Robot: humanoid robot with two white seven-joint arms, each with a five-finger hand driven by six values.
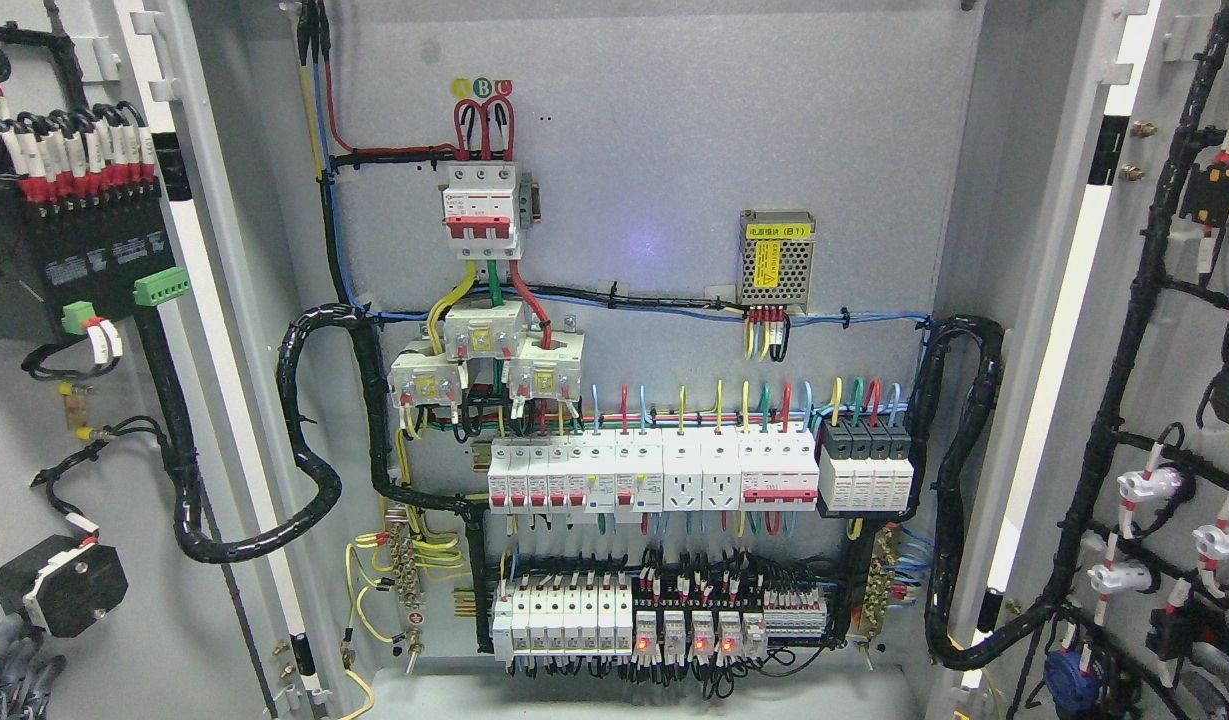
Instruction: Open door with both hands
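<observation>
Already both grey metal cabinet doors, left (94, 420) and right (1164, 400), stand swung wide. The left hand shows at the bottom left, fingers open; probably only clean withdrawal past the black cable looms (309, 440) remains.

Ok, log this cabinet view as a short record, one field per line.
left door: swung open, inner side with wiring showing
right door: swung open, inner side with wiring showing
back panel: grey, fully exposed
top breaker: white with red levers, upper middle
power supply: small mesh box with yellow label, right of the breaker
breaker rows: two, middle and bottom
red lamps: lit on the bottom row
robot hands: left one in view, bottom left corner
</observation>
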